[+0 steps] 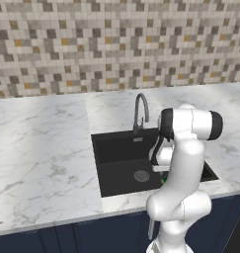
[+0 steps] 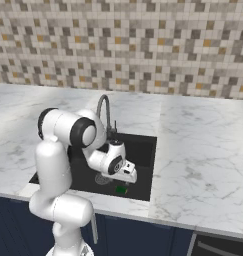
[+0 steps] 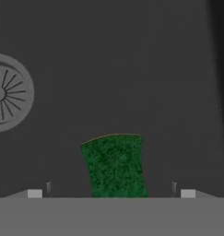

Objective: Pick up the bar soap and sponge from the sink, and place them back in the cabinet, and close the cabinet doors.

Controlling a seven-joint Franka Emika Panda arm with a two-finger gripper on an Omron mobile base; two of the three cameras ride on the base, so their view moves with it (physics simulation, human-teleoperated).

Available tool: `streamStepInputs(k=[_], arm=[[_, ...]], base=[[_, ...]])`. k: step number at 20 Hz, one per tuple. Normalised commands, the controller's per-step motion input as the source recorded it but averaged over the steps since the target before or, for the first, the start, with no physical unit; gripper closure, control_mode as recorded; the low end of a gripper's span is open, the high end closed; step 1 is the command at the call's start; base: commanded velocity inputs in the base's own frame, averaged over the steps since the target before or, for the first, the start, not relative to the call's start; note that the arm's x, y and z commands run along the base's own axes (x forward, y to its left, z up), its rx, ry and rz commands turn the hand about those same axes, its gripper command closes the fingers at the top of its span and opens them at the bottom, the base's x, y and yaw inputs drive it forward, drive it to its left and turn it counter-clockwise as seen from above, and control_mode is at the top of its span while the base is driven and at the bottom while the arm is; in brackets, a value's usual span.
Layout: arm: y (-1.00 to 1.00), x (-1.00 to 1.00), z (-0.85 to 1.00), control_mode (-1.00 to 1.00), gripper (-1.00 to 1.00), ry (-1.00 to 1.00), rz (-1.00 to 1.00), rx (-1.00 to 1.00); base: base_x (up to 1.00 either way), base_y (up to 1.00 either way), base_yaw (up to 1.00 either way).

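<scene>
White marble countertop with grey veining (image 1: 42,158) runs the full width, wrapping around a basin cut-out. A seam line crosses the slab near the middle. Behind it, a mosaic backsplash of small square tiles (image 1: 116,44) in beige, grey, brown and orange. Below the counter edge, dark navy base cabinet fronts (image 1: 92,234); seen from the right side, a darker appliance front (image 2: 220,247) adjoins them.

one sink (image 1: 116,163), matte black, set in one marble counter (image 1: 42,148). one gooseneck faucet (image 1: 140,111) at the basin's 12 o'clock edge. one round drain (image 3: 5,93), near 9 o'clock in the hand view. one green sponge (image 3: 114,166), yellow-edged, toward 6 o'clock there. one tiled backsplash (image 1: 116,44). two fingertips (image 3: 35,193).
</scene>
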Motion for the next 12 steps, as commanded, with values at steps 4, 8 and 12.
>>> streamStepInputs(k=[4, 8, 12], arm=[[0.00, -0.02, -0.28, -1.00, -1.00, 0.00, 0.00, 0.00], [0.00, -0.09, -0.28, -1.00, -1.00, 0.00, 0.00, 0.00], [-0.03, -0.12, -0.22, -1.00, -1.00, 0.00, 0.00, 0.00]], base=[[0.00, 0.00, 0.00], [0.00, 0.00, 0.00], [0.00, 0.00, 0.00]])
